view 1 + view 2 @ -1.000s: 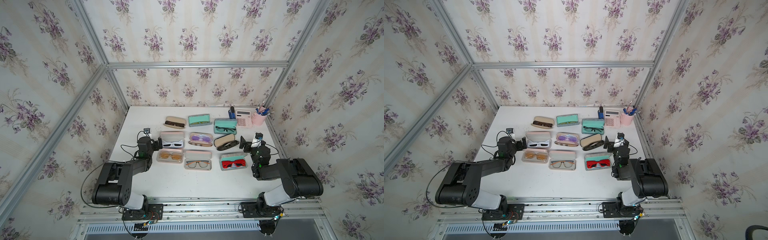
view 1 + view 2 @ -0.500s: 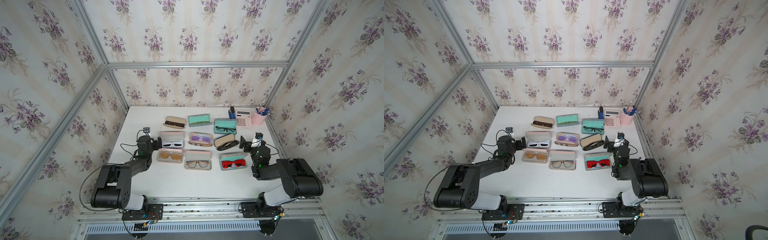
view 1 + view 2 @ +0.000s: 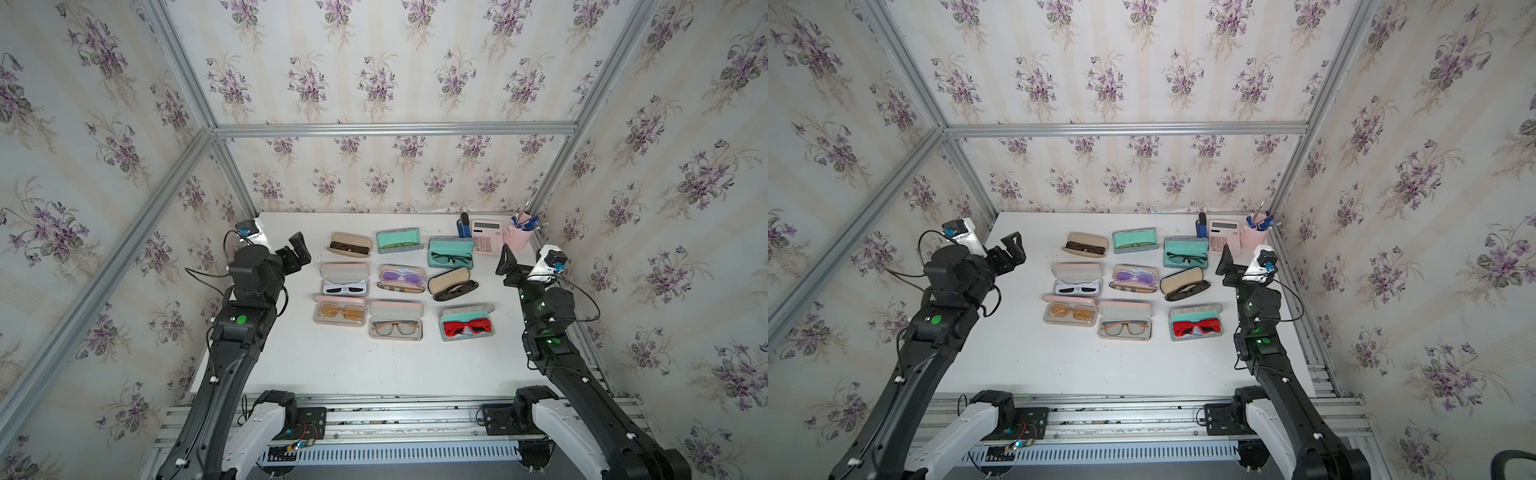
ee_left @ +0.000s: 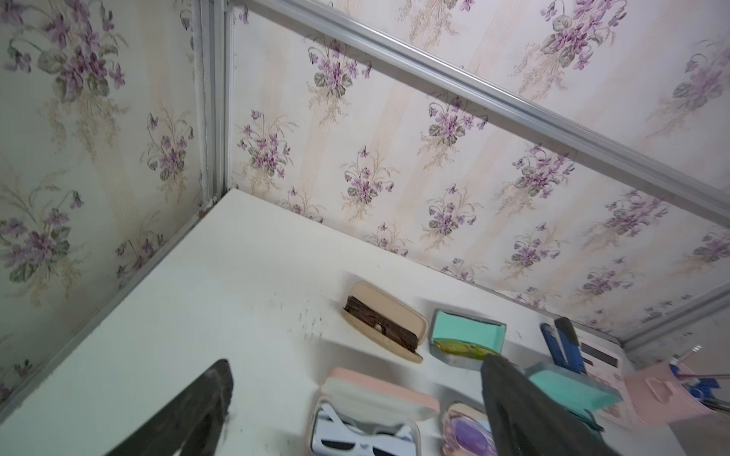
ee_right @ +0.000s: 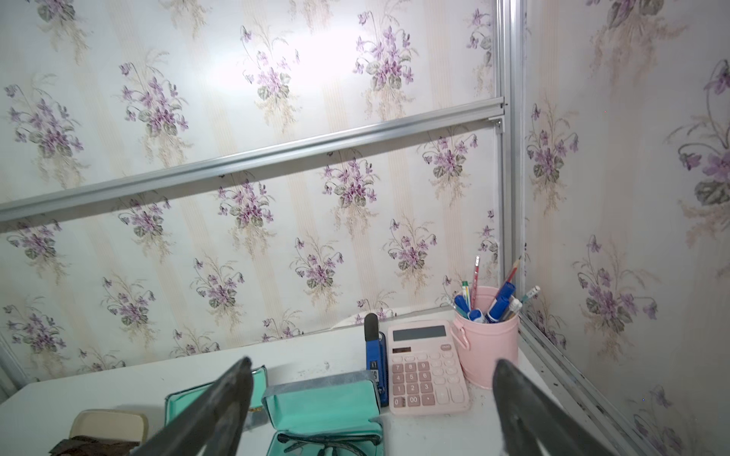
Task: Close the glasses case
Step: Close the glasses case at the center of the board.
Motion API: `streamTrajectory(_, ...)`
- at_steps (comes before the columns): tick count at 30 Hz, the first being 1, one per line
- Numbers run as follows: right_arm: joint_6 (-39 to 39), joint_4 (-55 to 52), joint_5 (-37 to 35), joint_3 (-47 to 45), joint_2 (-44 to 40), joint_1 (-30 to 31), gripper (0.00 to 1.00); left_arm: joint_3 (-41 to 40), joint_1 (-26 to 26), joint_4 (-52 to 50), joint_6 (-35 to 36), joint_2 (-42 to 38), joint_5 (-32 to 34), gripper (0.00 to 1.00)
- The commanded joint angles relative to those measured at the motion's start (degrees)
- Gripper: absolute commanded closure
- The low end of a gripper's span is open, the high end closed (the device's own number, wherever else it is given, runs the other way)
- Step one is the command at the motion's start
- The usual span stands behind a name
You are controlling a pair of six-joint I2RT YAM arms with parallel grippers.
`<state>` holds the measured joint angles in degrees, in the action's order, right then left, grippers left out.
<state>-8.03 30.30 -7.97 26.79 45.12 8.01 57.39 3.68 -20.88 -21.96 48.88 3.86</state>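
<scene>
At mid-frame in both top views, nine glasses cases (image 3: 401, 278) lie open in three rows on the white table (image 3: 353, 365); a calculator (image 3: 486, 237) and pen cup (image 3: 517, 239) stand at upper right. Flanking the rows, the left gripper (image 3: 300, 252) and right gripper (image 3: 507, 265) hover raised, jaws wide and empty. Wrist views cut off the nearer cases.

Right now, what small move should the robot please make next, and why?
Probably lower the open right gripper toward the raised lid of the teal case holding black-framed glasses: that case stands open, close to that gripper, which holds nothing.
</scene>
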Motion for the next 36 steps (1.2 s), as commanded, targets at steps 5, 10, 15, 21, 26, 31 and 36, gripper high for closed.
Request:
streamTrajectory(5,-5.25,-22.63,8.62,10.68,2.32,13.50,0.09,-6.00,-0.25,-22.04,-20.73,-7.60,-10.34,0.00)
streamTrajectory(10,-4.77,-26.27,3.27,19.64,14.19,31.80,0.09,-10.65,-2.86,-23.09,-31.78,-7.07,-28.71,0.00)
streamTrajectory(15,-6.50,-27.66,4.34,27.24,26.51,38.83,0.09,-13.34,-5.40,-26.19,-31.98,-4.34,-36.89,0.00)
streamTrajectory(21,-6.53,-27.03,7.05,34.76,37.06,43.39,0.10,-20.89,-13.47,-27.33,-29.29,-4.89,-38.09,0.00)
streamTrajectory(26,-6.43,-29.68,6.72,41.22,44.43,44.81,0.10,-25.04,-19.62,-26.20,-27.59,-3.35,-38.60,0.01)
streamTrajectory(31,-6.54,-30.95,8.37,45.49,50.40,45.20,0.12,-26.54,-20.79,-20.59,-26.65,2.44,-37.57,0.16)
streamTrajectory(36,-6.06,-32.63,9.91,49.77,55.28,45.75,0.17,-28.39,-20.82,-13.89,-26.37,8.39,-38.11,0.46)
